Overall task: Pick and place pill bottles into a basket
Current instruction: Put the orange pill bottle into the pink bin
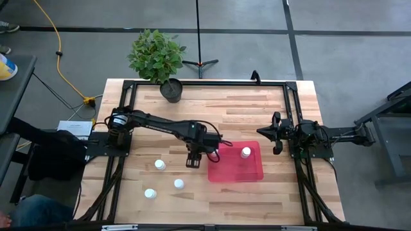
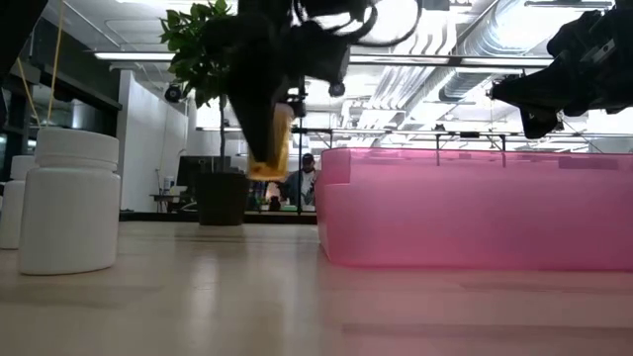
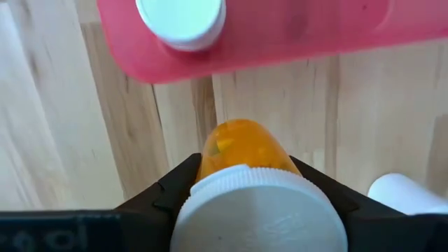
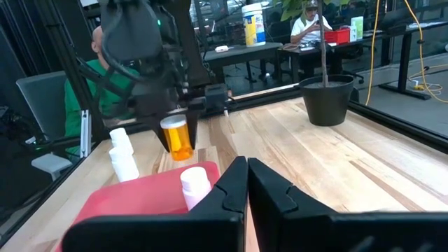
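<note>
My left gripper [image 1: 192, 160] hangs just left of the basket [image 1: 244, 172], shut on an orange pill bottle [image 4: 178, 138] with a white cap [image 3: 255, 210]. The basket is a shallow red tray, and two white pill bottles stand in its far part. Three more white pill bottles [image 1: 159, 165], [image 1: 178, 184], [image 1: 149, 193] stand upright on the table, left of and nearer than the gripper. My right gripper [image 1: 277, 133] waits shut at the table's right side, clear of everything. My left gripper pinches the orange bottle at its capped top [image 3: 210, 183] between its two fingers [image 3: 171, 192], one on each side. The fingers point down from above. The orange body [image 2: 269, 143] hangs below them, roughly upright and lifted clear of the table.
A dark pot with a green plant [image 1: 171, 90] stands at the table's far edge, left of centre. Black frame rails run along the table's sides and far edge. Bare wood lies between the three standing bottles and the basket.
</note>
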You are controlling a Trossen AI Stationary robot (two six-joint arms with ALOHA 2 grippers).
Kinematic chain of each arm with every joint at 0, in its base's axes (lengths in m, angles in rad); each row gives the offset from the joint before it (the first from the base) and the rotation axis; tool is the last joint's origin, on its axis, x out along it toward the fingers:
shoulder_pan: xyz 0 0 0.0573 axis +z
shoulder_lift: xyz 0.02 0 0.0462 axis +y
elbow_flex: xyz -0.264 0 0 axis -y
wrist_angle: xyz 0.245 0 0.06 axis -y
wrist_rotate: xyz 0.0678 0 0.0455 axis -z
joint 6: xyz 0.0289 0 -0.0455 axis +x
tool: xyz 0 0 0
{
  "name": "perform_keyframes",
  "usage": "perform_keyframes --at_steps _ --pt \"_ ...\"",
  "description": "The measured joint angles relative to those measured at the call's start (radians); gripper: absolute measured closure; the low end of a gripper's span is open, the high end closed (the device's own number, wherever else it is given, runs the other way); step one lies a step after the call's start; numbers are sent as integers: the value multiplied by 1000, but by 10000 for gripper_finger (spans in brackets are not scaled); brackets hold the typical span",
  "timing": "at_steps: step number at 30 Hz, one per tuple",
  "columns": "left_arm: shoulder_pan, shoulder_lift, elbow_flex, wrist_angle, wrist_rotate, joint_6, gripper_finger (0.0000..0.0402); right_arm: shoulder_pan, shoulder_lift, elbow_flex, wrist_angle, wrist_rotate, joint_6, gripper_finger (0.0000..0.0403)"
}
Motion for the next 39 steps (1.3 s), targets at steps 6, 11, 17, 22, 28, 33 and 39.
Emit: perform_keyframes --at_steps 6,11,17,22,28,33,39 --pt "14 0 45 -31 -6 -11 173 0 0 0 0 0 2 401" --pt "28 0 88 -44 -10 0 189 0 0 0 0 0 2 400" --pt "27 0 122 9 -26 31 181 0 0 0 0 0 0 399" --pt "27 0 139 41 -37 31 175 0 0 0 0 0 1 402" --pt "28 0 151 87 -36 51 189 0 0 0 0 0 1 401" --pt "33 0 151 135 -33 59 183 0 0 0 0 0 2 400" --pt "42 0 150 206 -15 71 189 0 0 0 0 0 2 401"
